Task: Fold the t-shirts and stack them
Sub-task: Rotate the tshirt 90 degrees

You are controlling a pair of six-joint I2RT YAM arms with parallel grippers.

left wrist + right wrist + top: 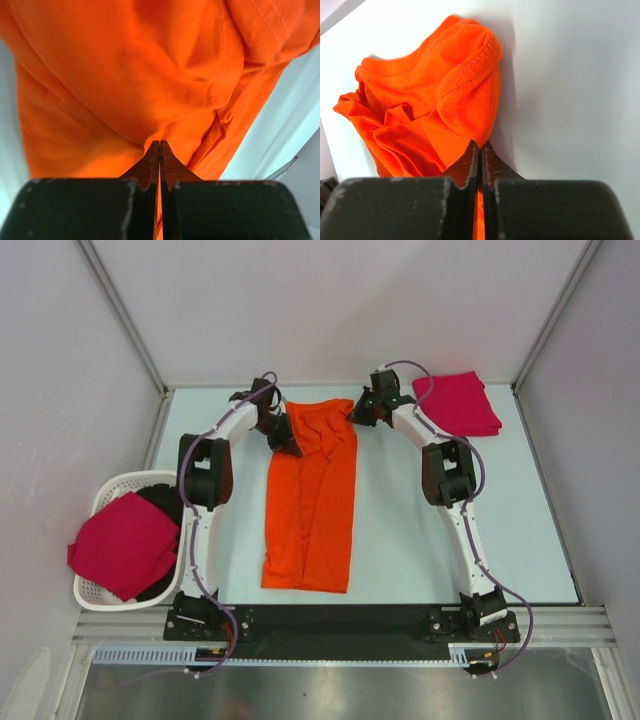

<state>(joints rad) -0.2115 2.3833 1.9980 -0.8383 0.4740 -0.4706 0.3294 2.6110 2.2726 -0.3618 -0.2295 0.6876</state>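
Note:
The orange t-shirt (312, 495) lies as a long narrow strip down the middle of the table. My left gripper (286, 444) is shut on the cloth in from its left edge; orange cloth (125, 85) fills the left wrist view and shows between the fingers. My right gripper (353, 413) is shut on its far right corner, where the hem (465, 65) bunches above the fingertips. A folded crimson-pink t-shirt (460, 403) lies at the far right of the table. Another crimson-pink shirt (125, 543) drapes over the basket at the left.
A white slatted basket (100, 502) stands off the table's left edge, with dark cloth (160, 505) inside under the pink shirt. White walls enclose the table on three sides. The arm bases sit on a black rail (340, 620) at the near edge.

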